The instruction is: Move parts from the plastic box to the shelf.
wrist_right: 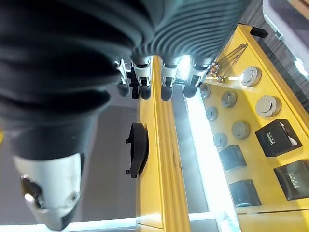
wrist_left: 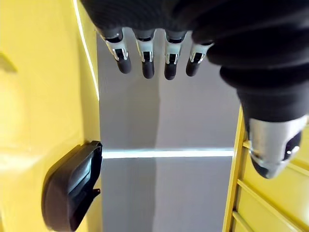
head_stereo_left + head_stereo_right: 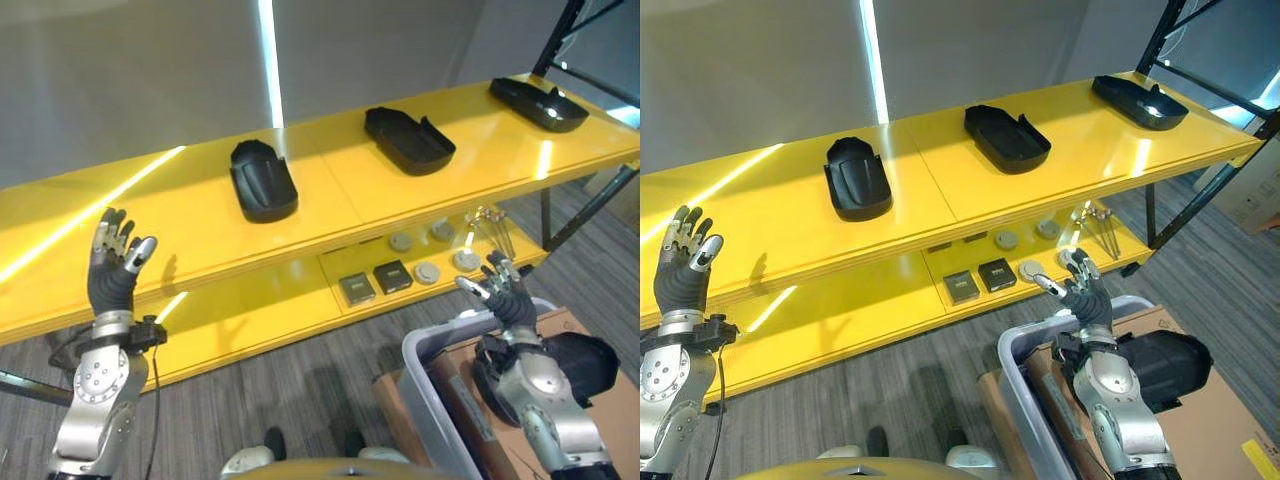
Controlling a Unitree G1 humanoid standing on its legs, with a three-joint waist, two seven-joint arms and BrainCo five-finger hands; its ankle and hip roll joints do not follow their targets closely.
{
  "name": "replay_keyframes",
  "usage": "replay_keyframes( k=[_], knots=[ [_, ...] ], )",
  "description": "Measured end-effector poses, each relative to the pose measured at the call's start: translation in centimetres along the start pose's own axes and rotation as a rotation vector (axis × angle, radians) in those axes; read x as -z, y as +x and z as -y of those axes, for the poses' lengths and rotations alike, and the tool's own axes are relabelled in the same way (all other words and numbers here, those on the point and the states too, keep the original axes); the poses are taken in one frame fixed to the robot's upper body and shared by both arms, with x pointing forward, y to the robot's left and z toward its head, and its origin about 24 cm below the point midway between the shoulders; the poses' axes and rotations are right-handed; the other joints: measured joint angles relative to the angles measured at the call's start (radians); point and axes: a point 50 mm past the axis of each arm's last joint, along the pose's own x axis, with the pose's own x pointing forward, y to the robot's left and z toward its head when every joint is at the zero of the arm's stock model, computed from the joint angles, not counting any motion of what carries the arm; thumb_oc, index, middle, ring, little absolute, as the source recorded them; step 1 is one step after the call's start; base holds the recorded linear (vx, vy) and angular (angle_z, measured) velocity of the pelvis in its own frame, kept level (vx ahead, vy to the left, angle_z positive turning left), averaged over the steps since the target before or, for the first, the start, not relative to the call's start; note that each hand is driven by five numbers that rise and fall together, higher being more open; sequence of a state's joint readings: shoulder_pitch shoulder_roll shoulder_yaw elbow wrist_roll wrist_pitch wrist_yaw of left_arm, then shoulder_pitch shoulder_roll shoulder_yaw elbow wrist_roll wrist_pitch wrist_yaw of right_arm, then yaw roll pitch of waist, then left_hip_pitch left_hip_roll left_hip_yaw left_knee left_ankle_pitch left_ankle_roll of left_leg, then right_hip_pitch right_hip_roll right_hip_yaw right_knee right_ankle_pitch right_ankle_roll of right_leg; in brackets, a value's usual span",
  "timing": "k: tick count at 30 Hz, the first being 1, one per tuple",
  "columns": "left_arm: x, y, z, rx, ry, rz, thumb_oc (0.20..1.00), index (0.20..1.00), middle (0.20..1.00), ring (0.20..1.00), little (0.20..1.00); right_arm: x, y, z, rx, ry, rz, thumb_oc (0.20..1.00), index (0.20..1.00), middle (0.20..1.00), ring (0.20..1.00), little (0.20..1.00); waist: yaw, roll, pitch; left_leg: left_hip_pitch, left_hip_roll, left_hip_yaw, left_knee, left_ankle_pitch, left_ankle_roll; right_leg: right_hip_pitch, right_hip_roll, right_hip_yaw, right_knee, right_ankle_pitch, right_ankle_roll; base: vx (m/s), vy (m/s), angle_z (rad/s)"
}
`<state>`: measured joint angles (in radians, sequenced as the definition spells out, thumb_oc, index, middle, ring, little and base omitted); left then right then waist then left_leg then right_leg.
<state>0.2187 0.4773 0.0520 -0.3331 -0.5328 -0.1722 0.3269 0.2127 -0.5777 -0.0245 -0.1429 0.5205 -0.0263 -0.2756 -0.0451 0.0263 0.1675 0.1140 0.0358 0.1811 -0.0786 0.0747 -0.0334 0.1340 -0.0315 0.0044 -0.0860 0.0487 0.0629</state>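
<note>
Yellow shelf [image 3: 330,190] holds three black parts; both hands spread, empty.

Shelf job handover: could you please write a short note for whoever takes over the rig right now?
Left hand: open, fingers straight, empty, raised in front of the yellow shelf's left end.
Right hand: open, empty, raised above the grey plastic box.
On the top shelf board: three black moulded parts, left, middle and right.
On the lower board: round grey discs, small black boxes and a bundle of thin metal rods.
Done: parts already sit on the shelf.
Left: the box's inside is hidden, so check it for remaining parts; neither hand holds one.
</note>
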Motion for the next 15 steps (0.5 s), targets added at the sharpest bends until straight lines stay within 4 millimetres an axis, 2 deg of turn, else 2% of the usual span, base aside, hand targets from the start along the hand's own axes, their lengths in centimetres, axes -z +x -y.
replay_keyframes(
  k=[6, 7, 8, 9, 10, 11, 12, 13, 14, 15],
  knots=[
    [-0.3, 0.7, 1.0, 0.019, -0.084, 0.022, 1.0, 1.0, 1.0, 1.0, 1.0, -0.2, -0.1, 1.1, 0.064, -0.011, 0.01, 1.0, 1.0, 1.0, 1.0, 1.0, -0.044, -0.028, -0.021, -0.016, -0.001, 0.009, 0.038, -0.004, -0.001, -0.032, 0.004, 0.053, 0.008, -0.002, 0.004, -0.05, 0.031, -0.27],
    [-0.5, 0.7, 0.9, 0.016, -0.095, 0.038, 1.0, 1.0, 1.0, 1.0, 1.0, -0.4, 0.2, 0.8, 0.06, -0.007, 0.02, 1.0, 1.0, 1.0, 1.0, 1.0, -0.021, -0.047, -0.017, -0.027, -0.011, -0.053, 0.082, -0.008, 0.001, -0.051, -0.003, 0.109, 0.021, -0.005, -0.006, -0.07, 0.078, -1.21],
    [-0.4, 0.6, 0.9, 0.014, -0.096, 0.036, 1.0, 1.0, 1.0, 1.0, 1.0, -0.9, 0.5, 0.7, 0.057, -0.006, 0.042, 1.0, 1.0, 1.0, 1.0, 1.0, 0.003, -0.053, -0.018, -0.028, -0.012, -0.132, 0.106, -0.013, 0.005, -0.068, -0.005, 0.159, 0.034, -0.002, -0.007, -0.1, 0.114, -1.38],
    [-0.4, 0.6, 1.0, 0.012, -0.104, 0.037, 1.0, 1.0, 1.0, 1.0, 1.0, -1.4, 0.8, 0.7, 0.057, -0.005, 0.07, 1.0, 1.0, 1.0, 1.0, 1.0, -0.003, -0.052, -0.018, -0.046, -0.017, -0.184, 0.158, -0.044, 0.003, -0.064, -0.009, 0.181, 0.027, 0.005, -0.006, -0.12, 0.136, -1.07],
    [-0.4, 0.7, 1.1, 0.016, -0.113, 0.043, 1.0, 1.0, 1.0, 1.0, 1.0, -2.0, 1.2, 0.6, 0.056, -0.012, 0.094, 1.0, 1.0, 1.0, 1.0, 1.0, -0.012, -0.055, -0.019, -0.067, -0.046, -0.265, 0.198, -0.095, 0.026, -0.068, -0.011, 0.222, 0.024, 0.022, 0.014, -0.12, 0.143, -0.94],
    [-0.5, 0.6, 1.1, 0.024, -0.114, 0.047, 1.0, 1.0, 1.0, 1.0, 1.0, -2.7, 1.5, 0.7, 0.061, -0.018, 0.118, 1.0, 1.0, 1.0, 1.0, 1.0, 0.0, -0.041, -0.026, -0.057, -0.075, -0.336, 0.181, -0.118, 0.037, -0.085, -0.01, 0.265, 0.029, 0.025, 0.017, -0.12, 0.142, -1.12],
    [-0.6, 0.7, 1.2, 0.037, -0.116, 0.058, 1.0, 1.0, 1.0, 1.0, 1.0, -3.3, 1.7, 1.0, 0.075, -0.025, 0.143, 1.0, 1.0, 1.0, 1.0, 1.0, 0.001, -0.019, -0.032, -0.054, -0.091, -0.352, 0.162, -0.122, 0.044, -0.102, -0.002, 0.295, 0.027, 0.036, 0.023, -0.14, 0.154, -1.23],
    [-1.3, 1.4, 1.7, 0.066, -0.124, 0.094, 1.0, 1.0, 1.0, 1.0, 1.0, -3.9, 1.5, 1.5, 0.116, 0.001, 0.178, 1.0, 1.0, 1.0, 1.0, 1.0, -0.027, -0.014, -0.031, -0.04, -0.102, -0.31, 0.125, -0.112, 0.044, -0.122, -0.013, 0.318, 0.029, 0.049, 0.051, -0.13, 0.133, -0.9],
    [-1.6, 1.7, 1.8, 0.074, -0.124, 0.111, 1.0, 1.0, 1.0, 1.0, 1.0, -3.9, 1.1, 1.5, 0.117, 0.002, 0.18, 1.0, 1.0, 1.0, 1.0, 1.0, -0.04, -0.025, -0.027, -0.04, -0.111, -0.294, 0.114, -0.107, 0.052, -0.132, -0.028, 0.326, 0.029, 0.035, 0.06, -0.23, 0.191, -0.8],
    [-1.8, 1.9, 1.9, 0.078, -0.125, 0.121, 1.0, 1.0, 1.0, 1.0, 1.0, -3.8, 0.8, 1.6, 0.117, 0.001, 0.175, 1.0, 1.0, 1.0, 1.0, 1.0, -0.049, -0.028, -0.025, -0.03, -0.12, -0.255, 0.092, -0.094, 0.067, -0.145, -0.051, 0.305, 0.026, 0.028, 0.069, -0.17, 0.146, -0.77]
  ],
)
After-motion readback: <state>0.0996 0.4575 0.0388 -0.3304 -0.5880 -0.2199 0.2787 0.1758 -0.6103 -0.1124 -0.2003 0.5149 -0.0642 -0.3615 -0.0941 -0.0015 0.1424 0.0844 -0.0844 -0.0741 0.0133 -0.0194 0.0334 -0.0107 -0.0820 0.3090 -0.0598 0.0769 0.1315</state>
